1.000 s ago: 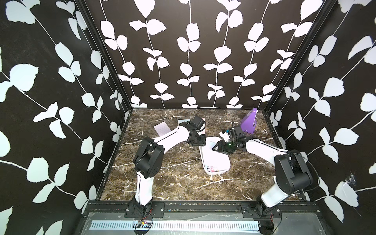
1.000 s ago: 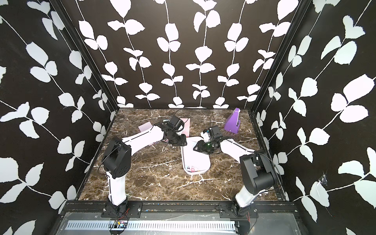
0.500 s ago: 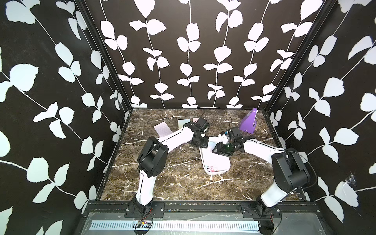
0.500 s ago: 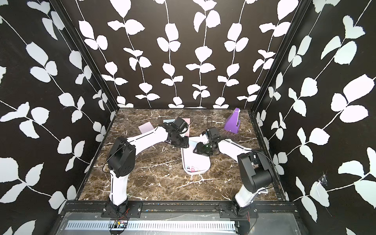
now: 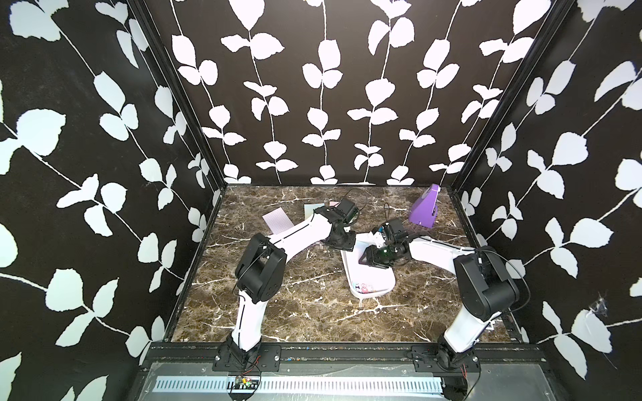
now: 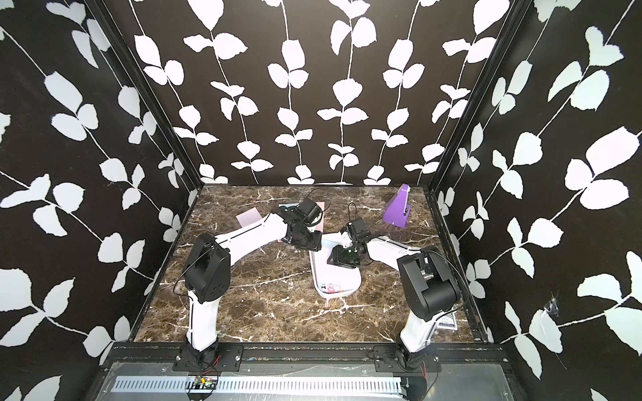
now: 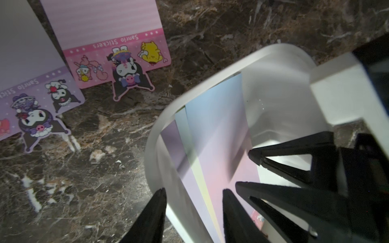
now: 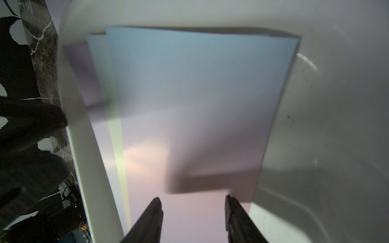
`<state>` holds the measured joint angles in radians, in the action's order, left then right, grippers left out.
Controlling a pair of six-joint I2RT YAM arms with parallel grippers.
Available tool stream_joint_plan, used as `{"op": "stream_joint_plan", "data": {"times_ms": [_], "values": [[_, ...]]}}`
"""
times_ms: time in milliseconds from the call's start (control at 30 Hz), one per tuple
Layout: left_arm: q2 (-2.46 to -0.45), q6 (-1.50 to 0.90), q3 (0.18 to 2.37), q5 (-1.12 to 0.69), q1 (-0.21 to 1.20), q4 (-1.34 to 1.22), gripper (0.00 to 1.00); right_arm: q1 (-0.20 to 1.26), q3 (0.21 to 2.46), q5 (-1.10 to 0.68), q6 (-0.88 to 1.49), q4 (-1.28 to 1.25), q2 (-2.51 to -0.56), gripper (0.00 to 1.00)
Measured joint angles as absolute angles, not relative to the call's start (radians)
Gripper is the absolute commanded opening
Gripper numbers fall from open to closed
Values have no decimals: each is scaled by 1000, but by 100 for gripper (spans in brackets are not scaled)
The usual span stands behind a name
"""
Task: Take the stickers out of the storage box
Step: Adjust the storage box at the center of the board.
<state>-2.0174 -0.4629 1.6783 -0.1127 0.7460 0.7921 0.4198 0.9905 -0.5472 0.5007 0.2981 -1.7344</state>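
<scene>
Your stickers [image 8: 189, 105] lie stacked inside the box [image 7: 151, 147], with a blue-to-pink sheet on top. Your right gripper [image 8: 192, 197] hovers just over them, jaws half open and empty. Your left gripper [image 7: 193, 190] straddles the box wall, half open, clamping nothing. A pink sheet [image 7: 113, 31] and a lilac sheet [image 7: 31, 63] lie outside, beside the box.

Both top views looked down from high in front over the whole table [image 5: 312, 312], while both wrist cameras peered closely into the same storage box [image 7: 273, 69].
</scene>
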Motion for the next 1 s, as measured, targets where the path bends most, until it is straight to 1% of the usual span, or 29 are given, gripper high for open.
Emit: {"op": "stream_joint_plan", "data": {"times_ms": [333, 567, 1000], "values": [[-2033, -467, 1691, -115, 746, 808, 48, 420, 998, -549, 501, 278, -1741, 50], [-2052, -471, 1748, -118, 754, 825, 48, 420, 998, -545, 501, 278, -1744, 50], [-2079, -478, 1795, -36, 799, 850, 48, 423, 998, -542, 501, 277, -1757, 50]]}}
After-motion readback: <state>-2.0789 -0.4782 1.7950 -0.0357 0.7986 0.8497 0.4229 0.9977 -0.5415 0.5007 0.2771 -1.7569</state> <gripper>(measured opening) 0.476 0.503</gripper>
